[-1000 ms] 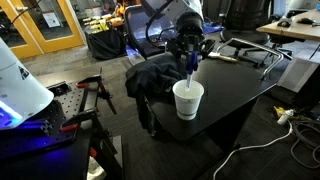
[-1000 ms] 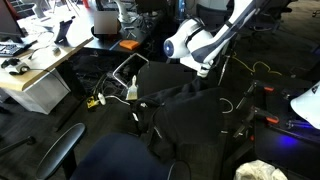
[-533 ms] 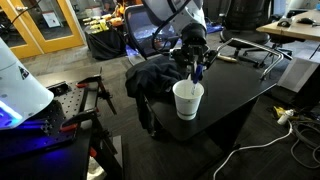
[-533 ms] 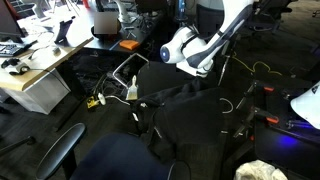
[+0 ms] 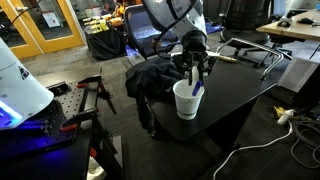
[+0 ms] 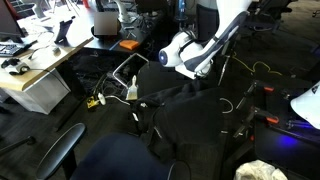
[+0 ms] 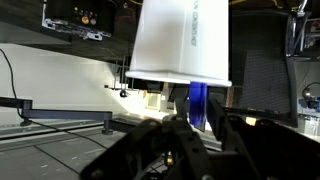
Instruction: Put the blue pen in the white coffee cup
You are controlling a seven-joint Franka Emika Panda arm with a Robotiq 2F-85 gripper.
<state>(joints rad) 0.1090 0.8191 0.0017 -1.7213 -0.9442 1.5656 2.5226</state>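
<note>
- Your gripper [image 5: 196,68] hangs right over the white coffee cup [image 5: 186,103], which stands on the dark worktop [image 5: 240,85].
- The blue pen [image 5: 197,88] is just below the gripper. Its long axis is steep and slightly tilted, and its lower end is down inside the cup.
- In the wrist view the pen [image 7: 197,105] runs straight from the gripper to the cup [image 7: 180,40].
- The jaws are opening and have already let go of the pen.
</note>
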